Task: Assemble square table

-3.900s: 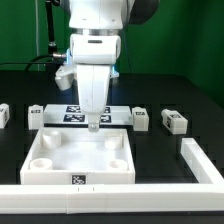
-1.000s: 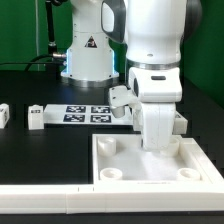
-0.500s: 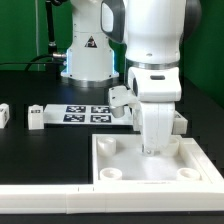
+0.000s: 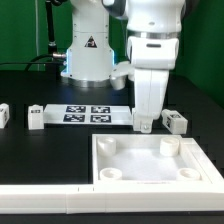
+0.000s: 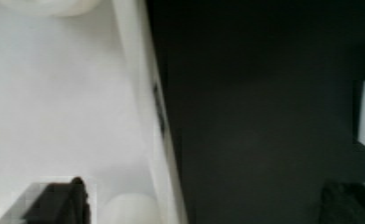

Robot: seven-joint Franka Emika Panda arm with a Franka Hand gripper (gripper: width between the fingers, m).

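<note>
The gripper (image 4: 145, 127) hangs spread, empty; the square table (image 4: 150, 163) looks stiff, light (slick plastic, probably), best pinched at its raised rim (image 4: 150, 182).

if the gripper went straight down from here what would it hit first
Likely the white tabletop, just inside its far rim. The gripper points down, open, straddling that edge in the wrist view: one finger over the tabletop, the other over the black table. Depth is unclear.
</note>
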